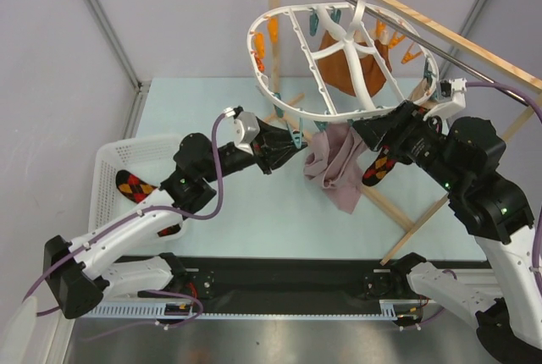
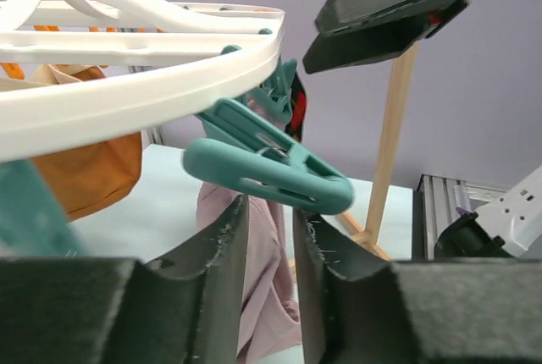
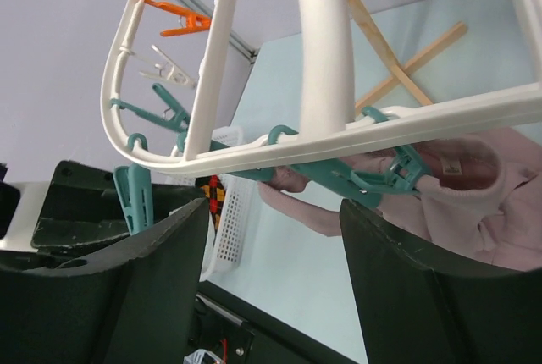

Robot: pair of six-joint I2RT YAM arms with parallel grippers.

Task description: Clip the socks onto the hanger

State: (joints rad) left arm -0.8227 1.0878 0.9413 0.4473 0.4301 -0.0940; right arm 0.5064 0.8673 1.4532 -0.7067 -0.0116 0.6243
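Note:
The white hanger ring (image 1: 339, 59) hangs from the rack. One argyle sock (image 1: 378, 166) dangles just under my right gripper (image 1: 368, 133); what holds it is hidden. The other sock (image 1: 135, 184) lies in the white basket. In the right wrist view my right gripper (image 3: 275, 212) is wide open and empty, and the ring's rim (image 3: 339, 140) and a teal clip (image 3: 373, 179) cross above the gap. My left gripper (image 1: 294, 150) sits just below a teal clip (image 2: 271, 165). In the left wrist view its fingers (image 2: 224, 245) stand narrowly apart with nothing between them.
A mauve-pink cloth (image 1: 333, 168) hangs from the ring between the two grippers. An orange-brown garment (image 1: 351, 72) hangs behind the ring. Wooden rack poles (image 1: 423, 212) run on the right. The white basket (image 1: 110, 161) stands at the left. Orange clips (image 1: 261, 46) dangle from the ring.

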